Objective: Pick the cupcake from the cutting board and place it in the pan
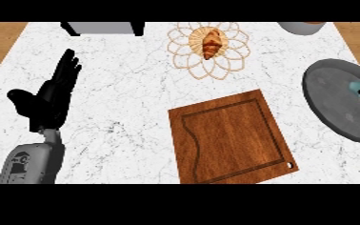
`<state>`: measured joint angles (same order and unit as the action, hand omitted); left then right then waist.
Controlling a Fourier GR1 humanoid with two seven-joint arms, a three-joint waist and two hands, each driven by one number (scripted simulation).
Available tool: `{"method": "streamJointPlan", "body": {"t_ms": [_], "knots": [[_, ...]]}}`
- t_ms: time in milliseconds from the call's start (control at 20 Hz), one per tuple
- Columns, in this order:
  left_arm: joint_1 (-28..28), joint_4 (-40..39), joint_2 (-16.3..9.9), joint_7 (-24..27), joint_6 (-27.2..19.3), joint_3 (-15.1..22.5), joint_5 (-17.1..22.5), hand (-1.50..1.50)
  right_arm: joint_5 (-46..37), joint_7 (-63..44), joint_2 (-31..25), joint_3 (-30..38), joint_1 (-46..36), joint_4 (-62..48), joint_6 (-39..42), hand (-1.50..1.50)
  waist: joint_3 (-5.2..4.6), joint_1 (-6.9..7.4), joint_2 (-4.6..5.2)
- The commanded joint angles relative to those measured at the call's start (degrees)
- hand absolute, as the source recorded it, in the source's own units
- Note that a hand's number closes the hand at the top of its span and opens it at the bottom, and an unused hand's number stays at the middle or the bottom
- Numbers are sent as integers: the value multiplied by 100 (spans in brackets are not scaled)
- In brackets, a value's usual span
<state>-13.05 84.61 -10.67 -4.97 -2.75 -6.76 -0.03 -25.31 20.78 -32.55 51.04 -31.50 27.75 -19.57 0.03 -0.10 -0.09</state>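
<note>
The wooden cutting board [232, 138] lies at the lower middle of the counter with nothing on its top. A grey round pan [330, 100] sits at the right, partly cut off by the view's edge. A small pale teal shape [357, 87] shows on the pan right at that edge; what it is cannot be told. No cupcake shows plainly anywhere. My left hand [51, 97] rests open at the left, fingers up, far from the board. The right hand is out of view.
A croissant [212, 43] lies on a woven mat [184, 52] at the back middle. A grey box-like object [105, 27] stands at the back left, and a pale round vessel [301, 27] at the back right. Wooden edges frame the counter's far corners.
</note>
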Motion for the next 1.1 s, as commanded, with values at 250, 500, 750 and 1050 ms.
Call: {"method": "streamJointPlan", "body": {"t_ms": [250, 500, 750, 1050], "knots": [[334, 28, -51, -3, -21, -154, 42, 0, 1160, 279, 898, 180, 1249, 1943, 1758, -150, -38, -330, -125], [385, 341, -108, -128, -105, -180, -8, 0, 1535, -150, 1135, 244, 2215, 3520, 2455, -150, -47, -416, -149], [561, 398, -39, -12, -63, -195, 73, 0, 1881, -599, 1981, 279, 3314, 5439, 2814, -150, -48, -382, -111], [149, 35, -5, 131, -62, -137, -2, 0, 2024, -1781, 3151, 86, 4541, 8150, 3047, -150, -27, -217, -16]]}}
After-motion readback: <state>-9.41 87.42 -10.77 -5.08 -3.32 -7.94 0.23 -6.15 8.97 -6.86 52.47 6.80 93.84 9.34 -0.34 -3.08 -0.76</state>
